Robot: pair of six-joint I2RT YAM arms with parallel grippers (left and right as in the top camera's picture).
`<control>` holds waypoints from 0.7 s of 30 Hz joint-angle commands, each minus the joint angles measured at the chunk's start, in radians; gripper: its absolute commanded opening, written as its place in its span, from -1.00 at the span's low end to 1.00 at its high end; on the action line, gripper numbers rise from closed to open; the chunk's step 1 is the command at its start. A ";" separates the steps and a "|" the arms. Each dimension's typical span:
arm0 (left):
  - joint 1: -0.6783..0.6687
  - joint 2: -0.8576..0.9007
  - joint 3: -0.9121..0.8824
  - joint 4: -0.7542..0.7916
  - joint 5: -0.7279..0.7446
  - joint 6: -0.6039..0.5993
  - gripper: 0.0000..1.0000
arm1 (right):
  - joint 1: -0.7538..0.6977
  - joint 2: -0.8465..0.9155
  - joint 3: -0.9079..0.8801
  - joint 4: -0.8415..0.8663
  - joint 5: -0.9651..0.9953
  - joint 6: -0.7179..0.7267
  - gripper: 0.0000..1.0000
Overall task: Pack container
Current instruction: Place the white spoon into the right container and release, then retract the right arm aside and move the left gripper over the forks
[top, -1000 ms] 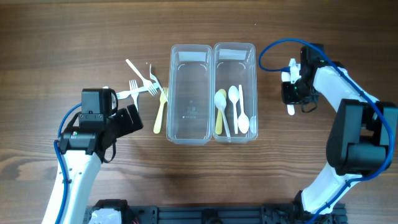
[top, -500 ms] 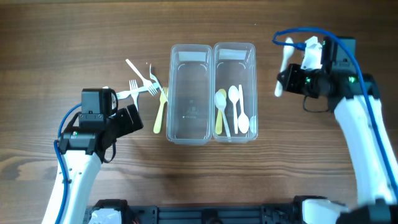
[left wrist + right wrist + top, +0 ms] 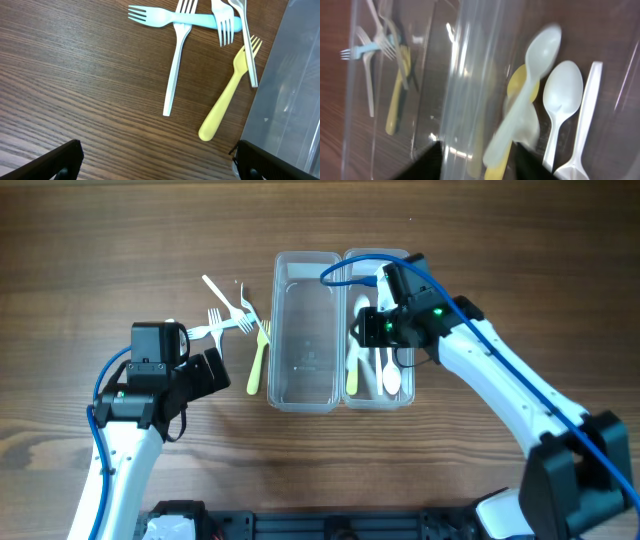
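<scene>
Hovering over the right container (image 3: 380, 404), right gripper (image 3: 368, 328) letting go of a white spoon (image 3: 520, 115); left gripper (image 3: 160, 160) parked wide open, empty, by the forks (image 3: 176, 65). Could easily bounce off spoons (image 3: 562, 95) inside or straddle the shared wall if dropped crooked.

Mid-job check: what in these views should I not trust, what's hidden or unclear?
Right gripper: overhead, its own body covers the fingers; the right wrist view crops the fingertips at the bottom edge, so the release of the white spoon is unclear.
Spoons in the right container: overhead, the arm covers their upper ends.
Right wrist view: motion blur smears some outlines.
</scene>
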 commanded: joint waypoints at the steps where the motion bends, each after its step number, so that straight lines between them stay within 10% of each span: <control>1: 0.006 -0.001 0.021 0.003 -0.013 0.016 1.00 | -0.022 -0.150 0.060 0.003 0.018 -0.062 0.32; 11: 0.005 -0.001 0.022 0.049 0.336 -0.020 1.00 | -0.611 -0.346 0.060 -0.137 0.012 -0.068 0.61; 21: 0.005 0.483 0.460 -0.197 0.111 0.067 0.80 | -0.724 -0.234 0.060 -0.222 -0.021 -0.045 0.84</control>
